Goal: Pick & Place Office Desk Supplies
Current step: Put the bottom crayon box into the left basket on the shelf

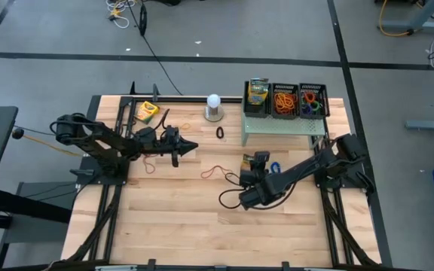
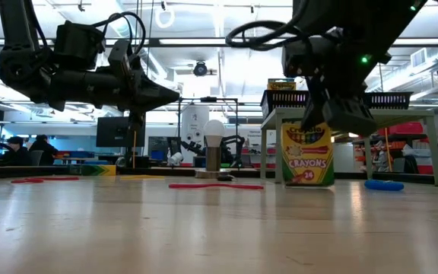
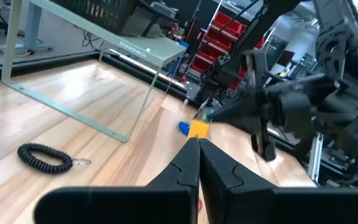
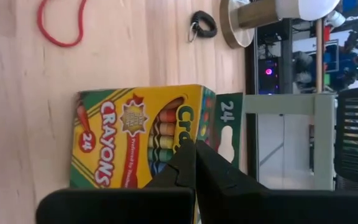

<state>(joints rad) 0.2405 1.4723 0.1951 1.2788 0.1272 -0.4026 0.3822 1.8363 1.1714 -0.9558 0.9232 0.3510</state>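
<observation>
A yellow-and-green crayon box [image 2: 308,156] stands upright on the table in front of the pale green riser [image 1: 285,124]. My right gripper [image 4: 194,146] is shut and slants down at the box's printed front [image 4: 123,137] from the near side, with its tips by the upper part. My left gripper [image 1: 194,147] is shut and empty, held level above the table's left half, pointing right. A second crayon box [image 1: 147,111] lies flat at the far left. A third [image 1: 258,92] stands in a black mesh basket on the riser, beside baskets of rubber bands [image 1: 284,100]. My right gripper's shut fingertips [image 4: 188,155] stand right at the upper front of the upright crayon box [image 4: 166,124], coming from the near side and slanting down. Whether they touch it I cannot tell. The box stands on its base on the table.
A red rubber band [image 1: 215,172] and a blue one [image 2: 384,183] lie loose near the box. A black coiled loop [image 1: 220,132] and the white ball on its metal base [image 1: 214,105] sit farther back. The near half of the table is bare wood.
</observation>
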